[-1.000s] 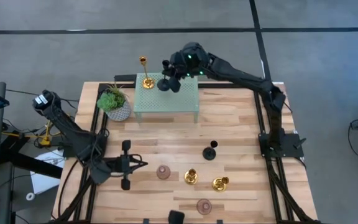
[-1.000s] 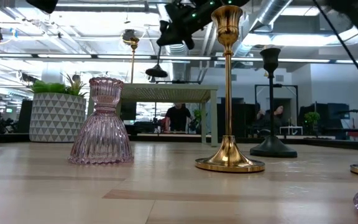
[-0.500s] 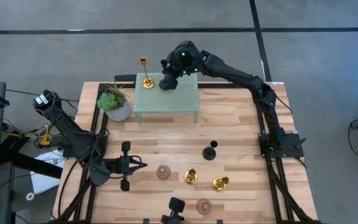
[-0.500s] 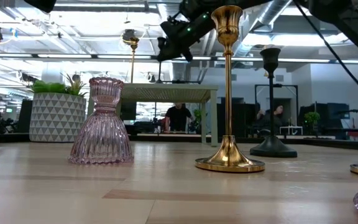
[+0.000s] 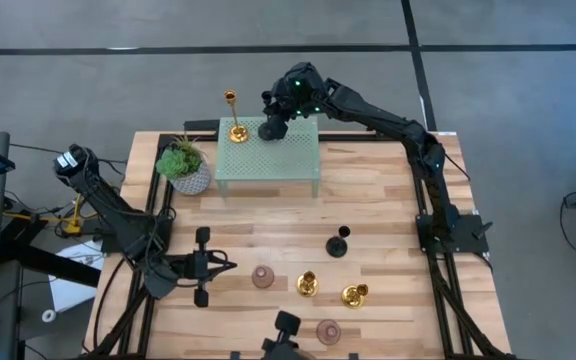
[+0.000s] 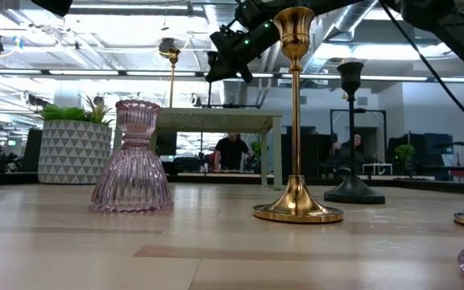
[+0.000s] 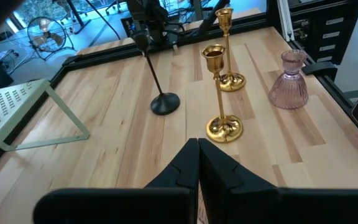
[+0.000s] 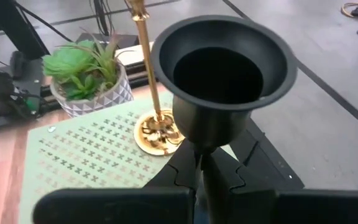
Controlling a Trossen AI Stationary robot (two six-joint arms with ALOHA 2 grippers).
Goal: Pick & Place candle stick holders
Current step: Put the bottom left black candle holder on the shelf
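High view: the right pincer (image 5: 273, 125) reaches to the far end of the table (image 5: 388, 215) and holds a black holder (image 5: 270, 130) upright over the green stand (image 5: 268, 160), just beside a gold holder (image 5: 235, 122) already on it; the stand appears to be the collecting place. Five holders remain on the near table: one black (image 5: 339, 243), two gold (image 5: 308, 285) (image 5: 354, 295), two pink (image 5: 263, 276) (image 5: 328, 330). A plant (image 5: 182, 165) sits left of the stand. The left pincer (image 5: 226, 264) waits well above the near left table, well apart from the holders.

Low view: a pink holder (image 6: 132, 159), a tall gold holder (image 6: 295, 121) and a black holder (image 6: 351, 137) stand in the foreground; the right arm hangs above the stand (image 6: 216, 122) behind them. Whether the carried base touches the stand cannot be told.

Left wrist view: the left pincer (image 7: 197, 165) has its fingers pressed together and grips nothing. It faces the black holder (image 7: 157, 78), both gold ones (image 7: 219, 93) (image 7: 229, 50) and a pink one (image 7: 289, 81), probably the next picks.

Right wrist view: the right pincer (image 8: 201, 168) pinches the black holder's stem below the cup (image 8: 219, 78), which keeps it vertical for setting down. The gold holder's base (image 8: 156, 132) lies just beyond on the perforated stand (image 8: 86, 165), the plant (image 8: 89, 71) behind.
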